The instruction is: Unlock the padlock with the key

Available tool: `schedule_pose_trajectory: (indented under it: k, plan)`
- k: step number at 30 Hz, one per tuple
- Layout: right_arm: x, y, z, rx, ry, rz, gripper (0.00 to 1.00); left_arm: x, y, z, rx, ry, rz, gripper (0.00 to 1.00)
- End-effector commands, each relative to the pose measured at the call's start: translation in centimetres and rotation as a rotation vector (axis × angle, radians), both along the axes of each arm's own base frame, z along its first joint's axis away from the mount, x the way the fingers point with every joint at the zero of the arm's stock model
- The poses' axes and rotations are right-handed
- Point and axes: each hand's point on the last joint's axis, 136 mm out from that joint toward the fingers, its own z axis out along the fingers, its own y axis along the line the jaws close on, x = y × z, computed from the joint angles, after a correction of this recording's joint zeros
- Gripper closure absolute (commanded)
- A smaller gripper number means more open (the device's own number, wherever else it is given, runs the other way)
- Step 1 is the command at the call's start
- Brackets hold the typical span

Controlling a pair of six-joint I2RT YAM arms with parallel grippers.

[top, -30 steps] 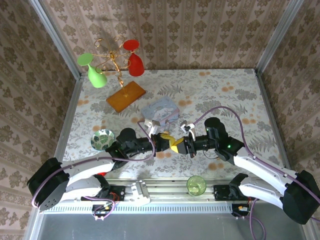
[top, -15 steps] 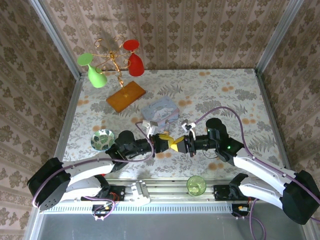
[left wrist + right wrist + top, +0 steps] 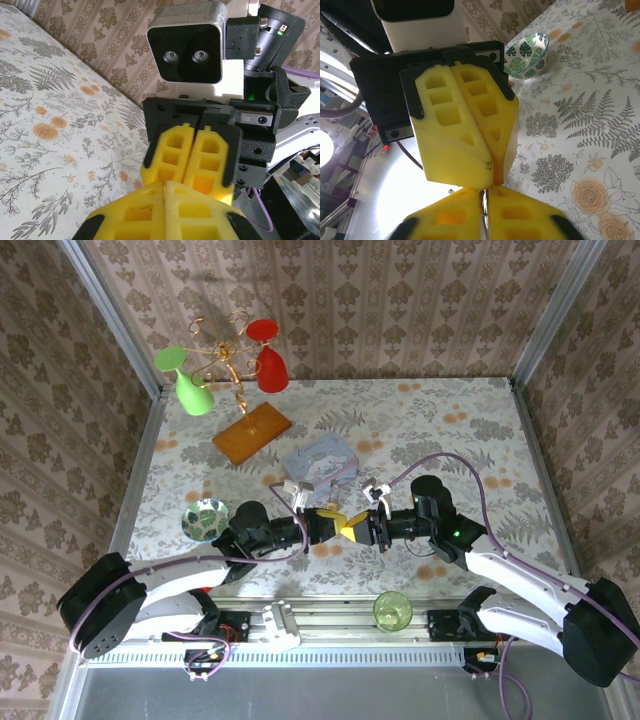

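Item count
Two grippers: left gripper [image 3: 340,520], right gripper [image 3: 355,531]. Two goblets: green goblet [image 3: 195,395], red goblet [image 3: 272,368]. One each: tin [image 3: 320,462], bowl [image 3: 205,518], tumbler [image 3: 392,611], wire stand [image 3: 238,392].

Look at the slim pale metal key [image 3: 484,209] from the right wrist camera. You see just its thin edge, like a bright little line. It stands on edge in the narrow crack between the two yellow fingers of the right gripper [image 3: 485,194], which are opening and hide most of it. Its end points at the tips of the left gripper [image 3: 491,176], whose fingers are pressed tight together. It comes right up to them, but you cannot tell if it touches. It is up in the air over the flowery table [image 3: 450,420], nearer the front edge. From above it is too small to pick out.
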Motion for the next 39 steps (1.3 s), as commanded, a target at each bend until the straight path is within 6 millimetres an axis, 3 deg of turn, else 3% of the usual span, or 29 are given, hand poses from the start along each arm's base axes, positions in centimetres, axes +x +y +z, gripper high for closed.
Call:
schedule_pose_trajectory:
  k: [1,2,3,4,10,18,26,30,34,39]
  plan:
    - [0.8,-0.4,0.8,0.008,-0.034,-0.056,0.51,0.3,0.6,1.6,-0.033,-0.037,0.031,1.0]
    - [0.8,-0.5,0.7,0.005,-0.036,-0.062,0.36,0.6,0.7,1.7,-0.028,-0.036,0.056,1.0]
    - [0.9,-0.8,0.5,-0.001,-0.036,-0.077,0.12,1.0,0.9,1.8,-0.025,-0.04,0.081,1.0]
    - [1.0,-1.0,0.5,-0.001,-0.041,-0.09,0.0,1.3,1.0,2.1,-0.024,-0.046,0.1,1.0]
    - [1.6,-1.9,2.0,0.08,-0.097,-0.179,0.0,2.4,1.0,3.2,-0.024,-0.062,0.147,1.0]
    - [2.4,-1.7,4.2,0.27,-0.128,-0.224,0.14,3.1,1.0,4.6,-0.136,-0.049,0.181,1.0]
    - [2.6,-0.6,4.3,0.347,-0.067,-0.169,0.27,3.1,1.0,5.9,-0.179,-0.085,0.19,1.0]
    - [2.6,-0.5,4.6,0.37,-0.071,-0.163,0.39,3.1,0.8,5.9,-0.178,-0.083,0.186,1.0]
    - [2.5,-0.3,4.8,0.373,-0.07,-0.145,0.6,3.1,0.9,5.8,-0.191,-0.078,0.192,1.0]
    - [2.4,-0.2,4.5,0.36,-0.059,-0.138,0.58,3.0,0.9,6.0,-0.19,-0.086,0.188,1.0]
